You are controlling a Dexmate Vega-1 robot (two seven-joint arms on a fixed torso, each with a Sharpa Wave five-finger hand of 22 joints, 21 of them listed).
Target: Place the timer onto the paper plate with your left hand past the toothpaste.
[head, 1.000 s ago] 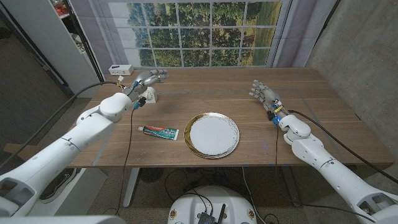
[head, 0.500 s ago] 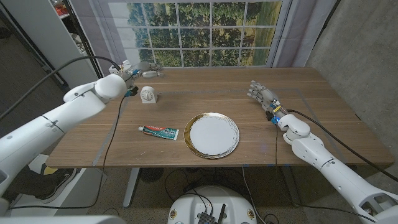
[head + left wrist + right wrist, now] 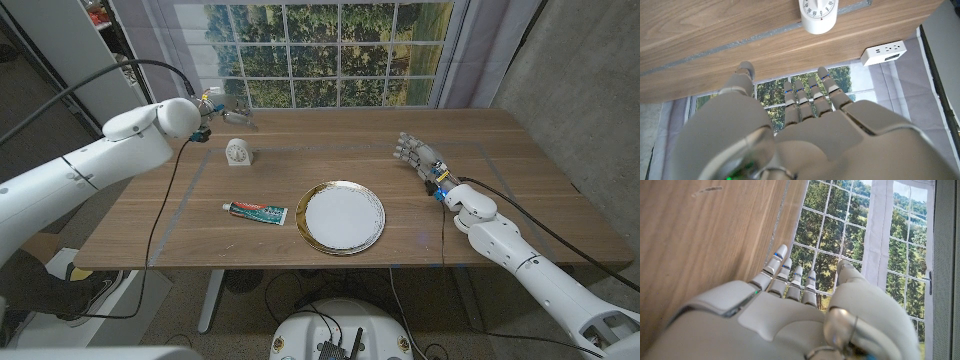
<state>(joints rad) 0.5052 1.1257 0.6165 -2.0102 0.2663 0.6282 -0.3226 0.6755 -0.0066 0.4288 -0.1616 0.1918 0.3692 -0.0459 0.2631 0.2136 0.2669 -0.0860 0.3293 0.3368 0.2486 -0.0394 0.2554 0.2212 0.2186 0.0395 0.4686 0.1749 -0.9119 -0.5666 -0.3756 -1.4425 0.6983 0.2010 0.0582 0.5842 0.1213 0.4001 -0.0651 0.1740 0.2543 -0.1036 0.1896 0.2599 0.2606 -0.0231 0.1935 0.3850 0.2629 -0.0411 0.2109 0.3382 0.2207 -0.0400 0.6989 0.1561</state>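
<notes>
Standing upper left, the timer (image 3: 237, 151) is apart from the released left hand (image 3: 232, 112); toothpaste (image 3: 255, 211) lies left of the plate (image 3: 341, 217); right hand (image 3: 419, 154) empty, fingers extended.

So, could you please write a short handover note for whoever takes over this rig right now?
Left hand: holds nothing, fingers extended, raised at the table's far left edge, beyond the timer.
Right hand: holds nothing, fingers extended, over the table's right side.
Timer: upright on the table, far left, untouched.
Toothpaste: lying between the timer and the paper plate.
Done: nothing yet; plate bare.
Left: grasp the timer with the left hand, carry it past the toothpaste, set it on the plate.
</notes>
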